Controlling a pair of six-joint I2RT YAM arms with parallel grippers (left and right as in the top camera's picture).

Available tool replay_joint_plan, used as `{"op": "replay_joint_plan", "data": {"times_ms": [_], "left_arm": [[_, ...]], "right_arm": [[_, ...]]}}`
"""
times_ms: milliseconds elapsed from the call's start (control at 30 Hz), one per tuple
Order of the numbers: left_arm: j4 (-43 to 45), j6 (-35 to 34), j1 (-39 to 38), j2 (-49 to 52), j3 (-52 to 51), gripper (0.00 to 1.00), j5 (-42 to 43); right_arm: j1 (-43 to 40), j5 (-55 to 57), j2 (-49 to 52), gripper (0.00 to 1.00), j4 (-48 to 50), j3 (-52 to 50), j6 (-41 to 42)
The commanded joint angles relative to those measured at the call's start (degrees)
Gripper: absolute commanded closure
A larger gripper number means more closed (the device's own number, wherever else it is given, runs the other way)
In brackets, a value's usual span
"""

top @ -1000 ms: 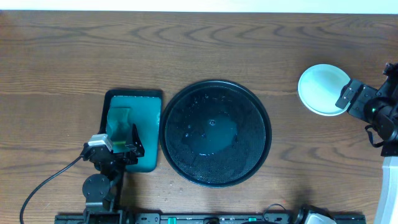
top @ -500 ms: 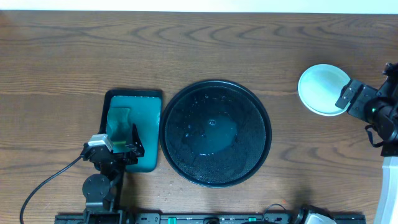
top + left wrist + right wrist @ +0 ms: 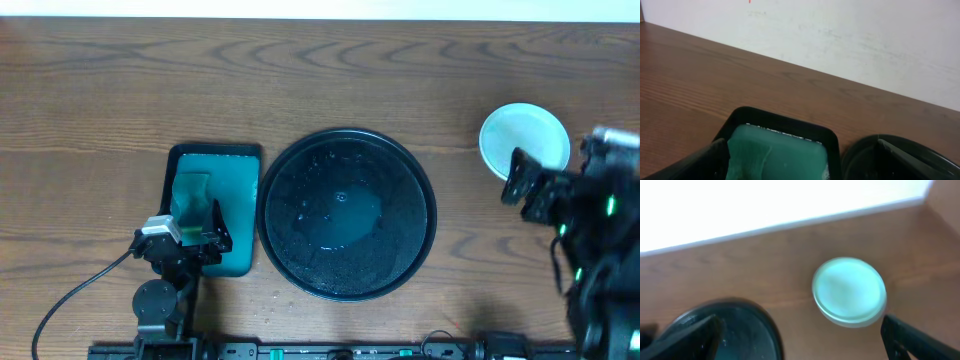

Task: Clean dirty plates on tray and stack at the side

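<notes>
The round black tray [image 3: 346, 213] lies mid-table, wet and bare of plates; its rim also shows in the left wrist view [image 3: 890, 155] and the right wrist view [image 3: 747, 325]. Pale plates [image 3: 522, 140] sit stacked on the wood at the far right, the top one mint-green [image 3: 849, 290]; how many there are I cannot tell. My right gripper [image 3: 530, 190] hovers open just in front of the stack, holding nothing [image 3: 800, 347]. My left gripper [image 3: 197, 238] stands open and empty over the near end of the teal tray [image 3: 800, 172].
A dark teal rectangular tray [image 3: 240, 165] with a green sponge [image 3: 190, 195] lies left of the black tray. A cable [image 3: 75, 290] runs from the left arm's wrist. A white wall [image 3: 840, 30] stands behind the table's far edge.
The right arm has swung left and toward the table's front, from the right edge to just in front of the plate stack. The left arm and everything else are still.
</notes>
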Motion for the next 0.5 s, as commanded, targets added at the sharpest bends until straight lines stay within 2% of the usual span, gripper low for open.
{"op": "replay_joint_plan", "data": {"times_ms": [0, 167, 267, 467], "left_arm": [[-2.6, 1.2, 0.2, -0.4, -0.5, 0.08, 0.6], [-2.6, 1.2, 0.2, -0.4, -0.5, 0.08, 0.6], [-2.6, 1.2, 0.2, -0.4, -0.5, 0.09, 0.6], [-2.6, 1.2, 0.2, -0.4, -0.5, 0.09, 0.6]], "right_arm": [[1.9, 0.7, -9.1, 0.01, 6.4, -10.3, 2.3], [2.2, -1.4, -25.1, 0.01, 18.3, -28.9, 10.1], [2.3, -4.2, -32.8, 0.01, 25.5, -38.9, 10.4], [4.3, -7.6, -39.5, 0.01, 40.8, -54.9, 10.4]]}}
